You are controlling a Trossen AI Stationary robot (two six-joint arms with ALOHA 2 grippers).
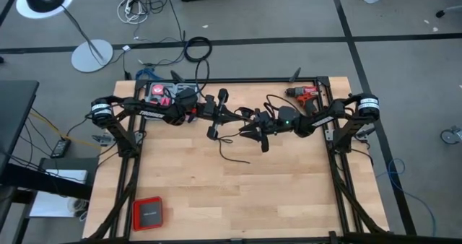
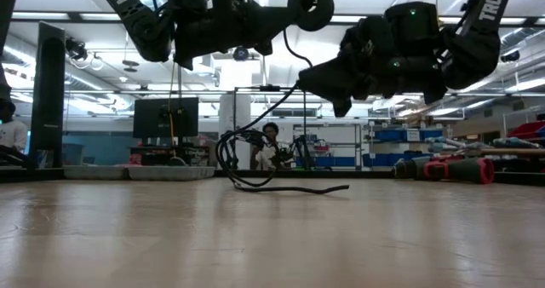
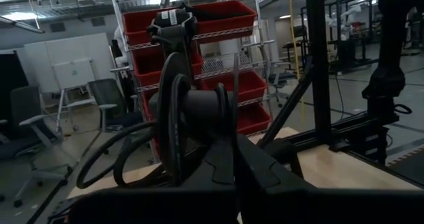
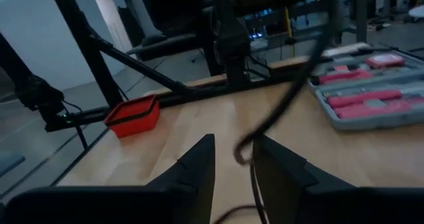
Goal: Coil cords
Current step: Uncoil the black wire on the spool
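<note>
Black and thin, the cord (image 1: 238,139) hangs between our 2 claws above the middle of the wooden desk (image 1: 289,193); its loose end trails down and lies on the boards. Our left claw (image 1: 214,115) is raised over the far-middle of the desk, and its fingers are shut. Our right claw (image 4: 233,159) hovers beside it, fingers slightly apart with the cord passing between them. At the far right edge lies a red drill (image 1: 303,94).
</note>
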